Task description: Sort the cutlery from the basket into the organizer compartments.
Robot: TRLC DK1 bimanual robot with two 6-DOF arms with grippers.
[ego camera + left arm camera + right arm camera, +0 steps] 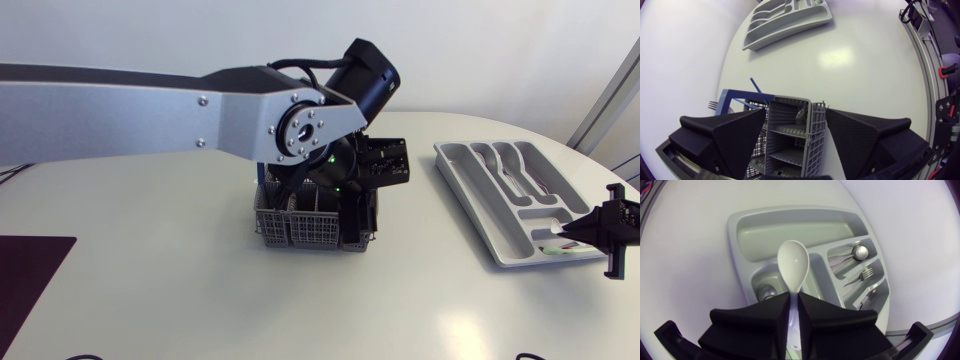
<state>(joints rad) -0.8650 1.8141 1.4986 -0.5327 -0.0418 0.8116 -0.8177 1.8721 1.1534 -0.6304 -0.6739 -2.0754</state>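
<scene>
White spoon (793, 260), one: your right gripper (794, 296) was clamped on its handle, bowl out over the grey organizer (785, 227), where a metal spoon (858, 253) and a fork (866, 273) lay in separate slots. Your left gripper (795, 112) stood wide open, straddling the grey basket (790, 130) on the white surface (840, 60).

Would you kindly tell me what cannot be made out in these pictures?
Head view: the left arm hides much of the basket.
Left wrist view: the left gripper covers the basket's sides.
Right wrist view: the right gripper hides the white spoon handle.
Head view: cutlery in the organizer is too small to identify.
</scene>
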